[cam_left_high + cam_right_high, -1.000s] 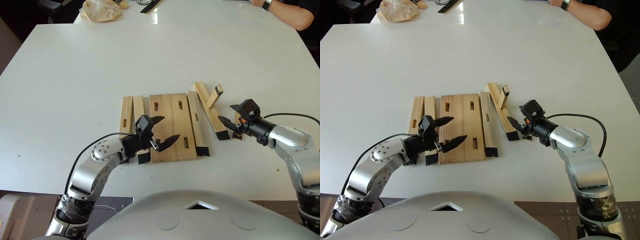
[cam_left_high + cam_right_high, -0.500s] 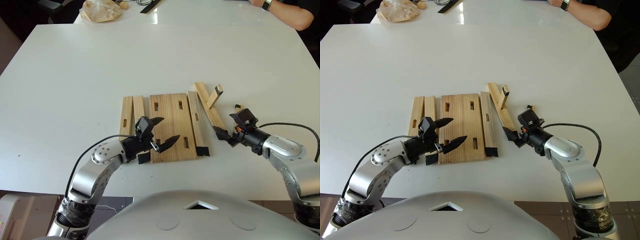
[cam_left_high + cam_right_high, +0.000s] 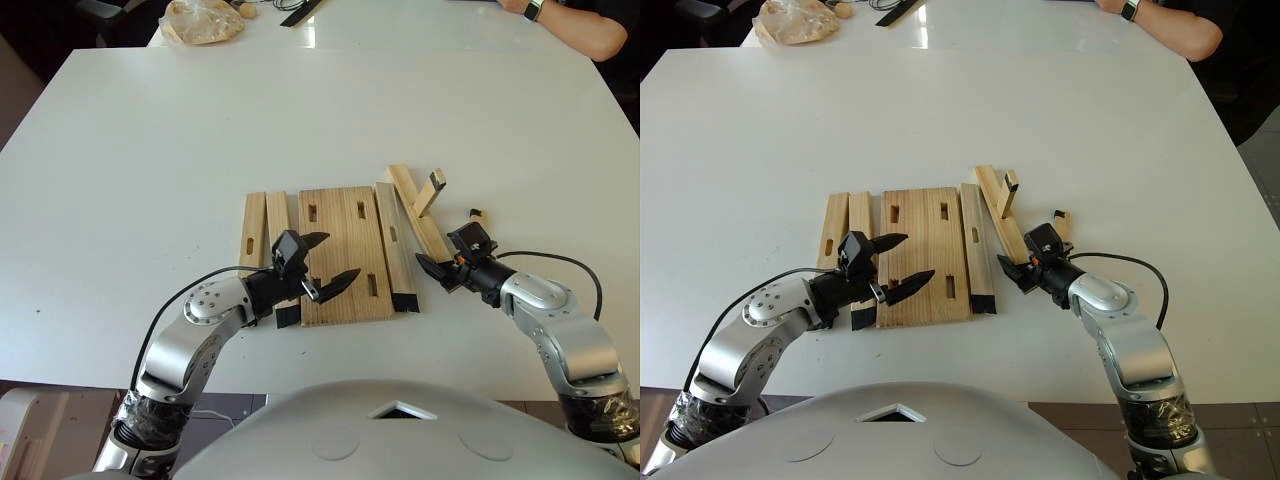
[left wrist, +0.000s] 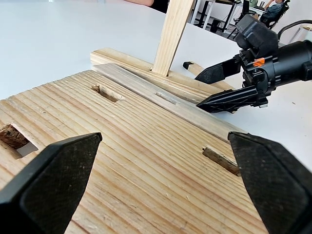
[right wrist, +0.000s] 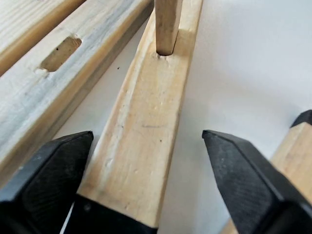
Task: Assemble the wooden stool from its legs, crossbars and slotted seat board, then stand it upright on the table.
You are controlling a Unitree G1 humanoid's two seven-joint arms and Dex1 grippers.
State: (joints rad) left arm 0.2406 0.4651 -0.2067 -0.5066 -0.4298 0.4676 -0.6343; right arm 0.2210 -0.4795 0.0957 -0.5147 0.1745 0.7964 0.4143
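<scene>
The slotted seat board [image 3: 345,255] lies flat on the white table [image 3: 140,150]. Two legs [image 3: 264,228] lie to its left and one leg [image 3: 391,245] to its right. A further leg [image 3: 421,225] lies at an angle, with a crossbar [image 3: 432,192] standing tilted in its slot. A short piece [image 3: 476,216] lies beyond it. My left gripper [image 3: 335,258] is open over the board's front left part. My right gripper [image 3: 432,273] is open at the angled leg's black-tipped end. In the right wrist view its fingers [image 5: 48,170] straddle that leg [image 5: 156,92].
A bag of food [image 3: 203,20] and a black object [image 3: 300,10] sit at the table's far edge. A person's arm [image 3: 580,25] rests at the far right corner. The table's front edge runs close below both grippers.
My right gripper has moved down to the black-tipped end of the angled leg. The left arm and the wood have not moved.
</scene>
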